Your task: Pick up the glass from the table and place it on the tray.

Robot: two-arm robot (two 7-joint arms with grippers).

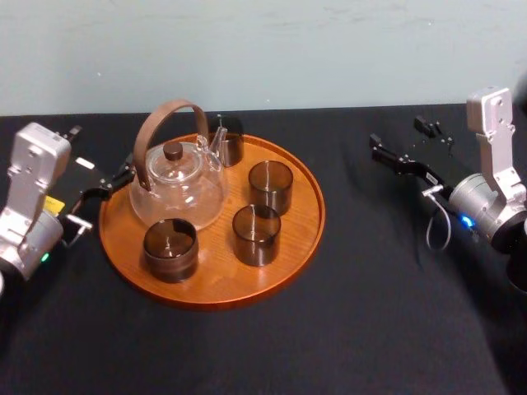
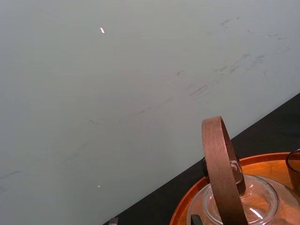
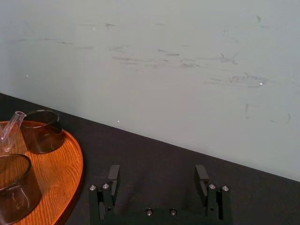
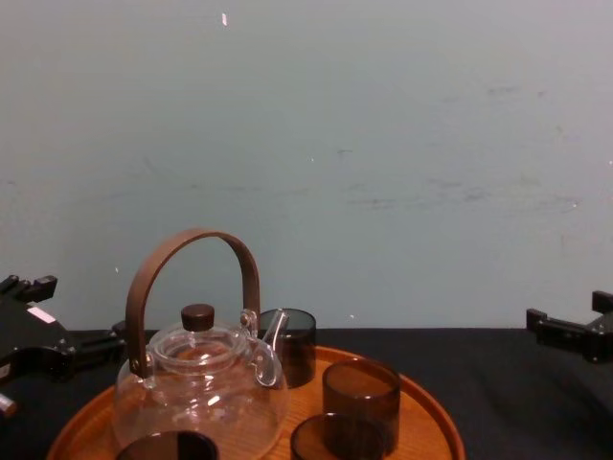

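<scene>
Two grippers flank the tray, so take them from the left.

The left gripper sits at 9 o'clock of the tray, just beside the rim and near the teapot. It is wide open.

On the tray I count the glass at 8 o'clock, the glass at 12 o'clock, the glass at 4 o'clock and the glass at 2 o'clock, all upright.

The right gripper is at 3 o'clock, well apart, over the bare table. Its fingers are spread wide and it holds nothing.

I judge the placing done. If you retreat the left arm, pull it straight out toward 9 o'clock, so it touches neither the rim nor the teapot's handle.
</scene>
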